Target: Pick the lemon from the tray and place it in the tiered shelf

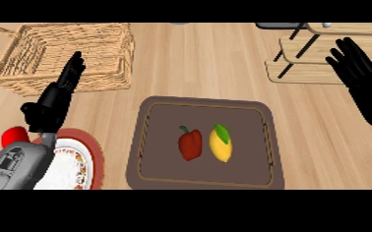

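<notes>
- Yellow oval lemon with a green leaf (221,144): lies on the dark brown rectangular tray (156,142), right of centre, just beside a red bell pepper (190,145); nothing touches it.
- Tray: sits on the light wooden tabletop (196,64), near the lower middle of the view.
- Pale wooden tiered shelf with black posts (305,59): stands at the upper right, well apart from the tray; its boards look bare where they show.
- Right hand (356,76): black, at the right edge in front of the shelf; fingers straight and spread, holding nothing.
- Left hand (58,98): black, at the left near the woven wicker basket (69,56); fingers straight, pointing up, holding nothing; resting.
- Red-rimmed patterned white plate (76,162): lower left, partly under the left forearm; a small red object (13,136) beside it cannot be identified.
- Step in hand, as judged: the pick is not yet begun.
- Next move calls for: the right hand coming over the tray and closing on the lemon alone, clear of the pepper at its side.
</notes>
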